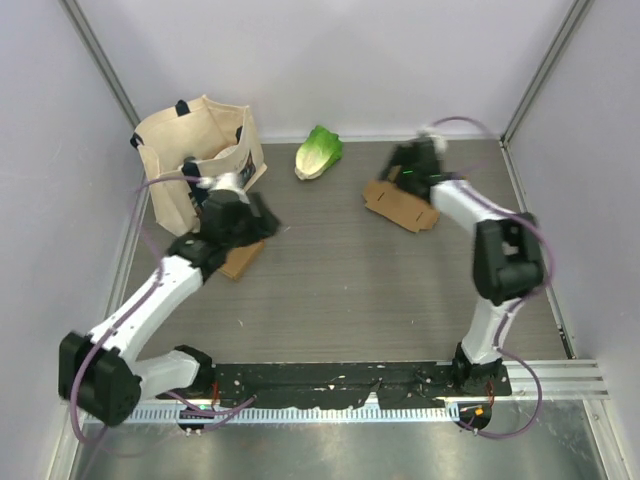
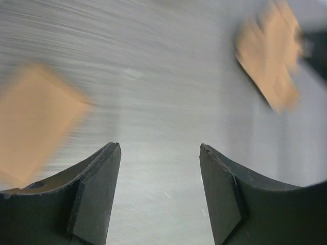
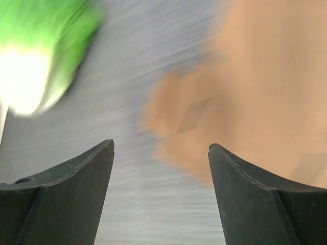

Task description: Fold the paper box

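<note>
A flat brown paper box (image 1: pixel 400 208) with flaps lies on the table at the back right. It shows blurred at the right of the right wrist view as the paper box (image 3: pixel 250 97). My right gripper (image 1: pixel 408 165) hovers just behind it, and the right gripper (image 3: pixel 161 145) is open with nothing between its fingers. A second brown cardboard piece (image 1: pixel 240 262) lies at the left, partly under my left gripper (image 1: pixel 245 215). In the left wrist view the left gripper (image 2: pixel 159 148) is open over bare table, with the cardboard piece (image 2: pixel 36 117) at its left and the paper box (image 2: pixel 271 51) far right.
A beige tote bag (image 1: pixel 195 150) stands at the back left, close behind the left gripper. A green lettuce (image 1: pixel 318 152) lies at the back middle, and the lettuce (image 3: pixel 36 56) shows blurred in the right wrist view. Walls enclose the table (image 1: pixel 340 290) on three sides.
</note>
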You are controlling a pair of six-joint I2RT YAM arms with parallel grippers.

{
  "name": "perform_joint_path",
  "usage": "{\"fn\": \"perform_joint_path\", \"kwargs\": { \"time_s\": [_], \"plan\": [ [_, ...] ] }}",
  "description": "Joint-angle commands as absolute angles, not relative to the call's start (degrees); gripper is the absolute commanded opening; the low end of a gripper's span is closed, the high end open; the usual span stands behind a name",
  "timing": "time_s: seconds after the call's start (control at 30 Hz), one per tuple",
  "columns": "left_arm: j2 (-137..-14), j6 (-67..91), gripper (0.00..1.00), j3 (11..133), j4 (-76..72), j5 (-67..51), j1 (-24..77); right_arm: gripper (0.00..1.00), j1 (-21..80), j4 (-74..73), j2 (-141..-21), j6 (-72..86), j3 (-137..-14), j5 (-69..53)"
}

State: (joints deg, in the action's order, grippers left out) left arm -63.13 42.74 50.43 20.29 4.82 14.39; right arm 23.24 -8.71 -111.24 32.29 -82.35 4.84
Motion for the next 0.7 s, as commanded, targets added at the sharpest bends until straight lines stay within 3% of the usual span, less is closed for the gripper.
{"fn": "perform_joint_path", "kwargs": {
  "time_s": [0.0,0.07,0.17,0.3,0.47,0.63,0.67],
  "plan": [
    [-69.77,33.14,0.67,56.33,14.07,4.21,37.85,0.78,3.29,-3.58,-100.05,30.67,-68.85,-8.30],
    [-74.43,32.26,0.67,58.18,11.96,0.73,44.78,0.73,-6.17,3.04,-99.32,32.60,-62.42,-17.10],
    [-78.39,33.05,0.67,57.84,7.84,-5.17,50.16,0.70,-10.79,6.50,-102.38,32.79,-61.43,-24.42],
    [-79.10,33.83,0.66,57.04,5.01,-8.88,53.61,0.64,-12.74,12.64,-106.86,35.24,-60.47,-30.38],
    [-76.03,36.91,0.70,53.62,2.73,-5.03,54.49,0.52,-12.13,20.30,-110.83,42.18,-57.14,-31.65],
    [-77.34,48.38,0.86,53.26,2.82,7.11,52.83,0.14,-10.38,26.96,-108.47,49.38,-49.94,-29.71],
    [-78.39,50.52,0.87,53.26,1.59,7.47,51.87,0.11,-10.02,29.07,-105.50,53.57,-47.83,-29.27]
  ]
}}
